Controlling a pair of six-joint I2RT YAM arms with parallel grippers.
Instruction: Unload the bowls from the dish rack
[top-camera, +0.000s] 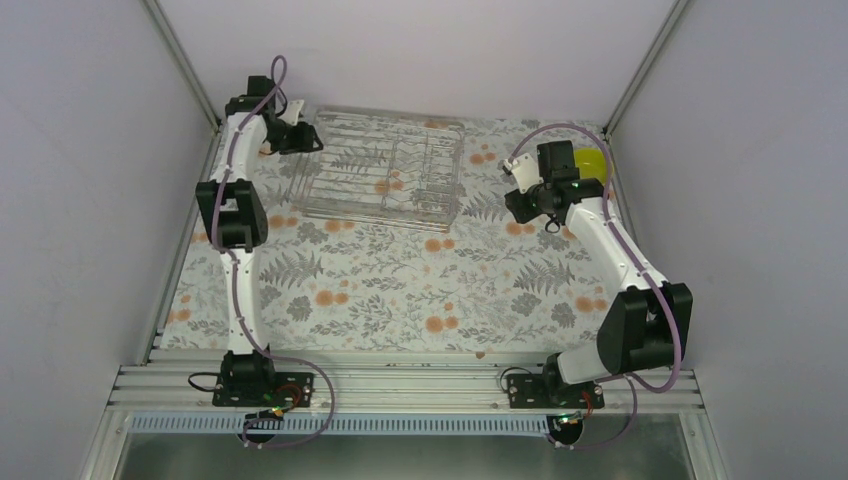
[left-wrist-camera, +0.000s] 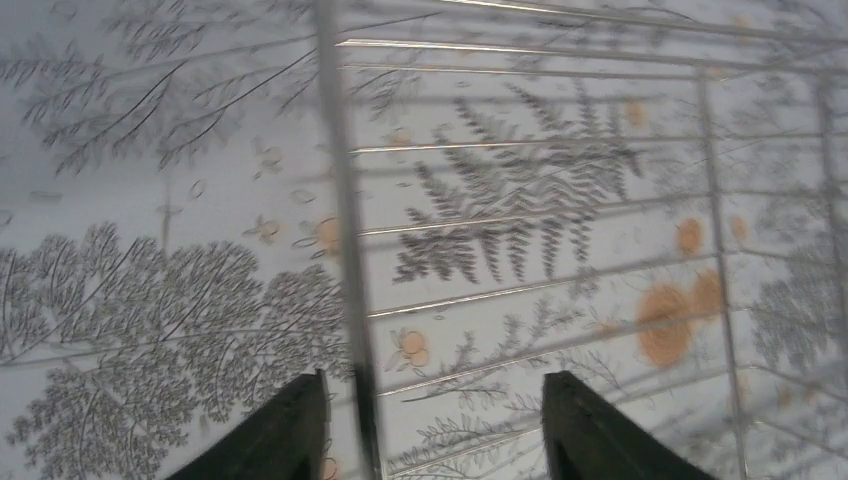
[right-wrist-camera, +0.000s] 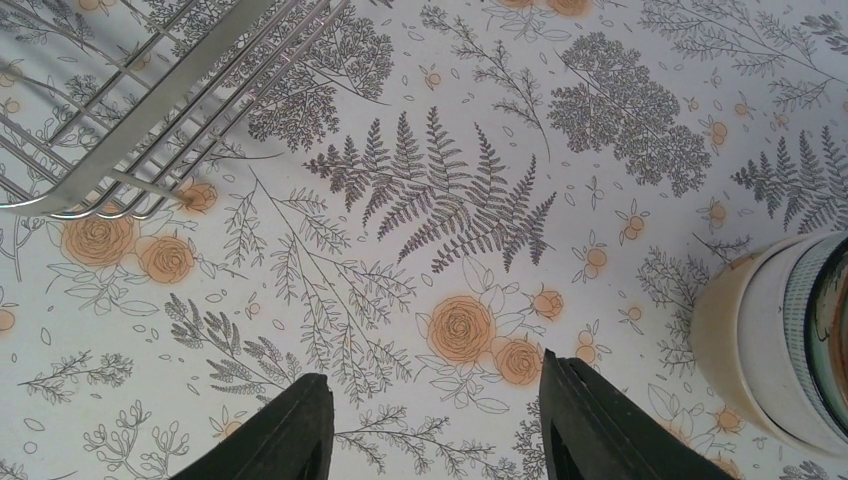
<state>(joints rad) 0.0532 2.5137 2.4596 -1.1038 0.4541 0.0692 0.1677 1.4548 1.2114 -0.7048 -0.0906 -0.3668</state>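
Observation:
The wire dish rack (top-camera: 382, 166) stands at the back middle of the table, and I see no bowl in it. My left gripper (top-camera: 303, 136) hangs open at its far left corner. In the left wrist view the left gripper (left-wrist-camera: 435, 385) looks through the rack wires (left-wrist-camera: 345, 250), one upright wire running between its fingers. My right gripper (top-camera: 522, 198) is open to the right of the rack, above bare cloth (right-wrist-camera: 435, 385). A yellow bowl (top-camera: 592, 165) sits behind the right wrist. Nested cream and white bowls (right-wrist-camera: 775, 345) lie right of the right fingers.
A floral tablecloth (top-camera: 400, 290) covers the table. The rack's corner (right-wrist-camera: 130, 130) shows at the upper left of the right wrist view. Walls and metal posts close in the back and both sides.

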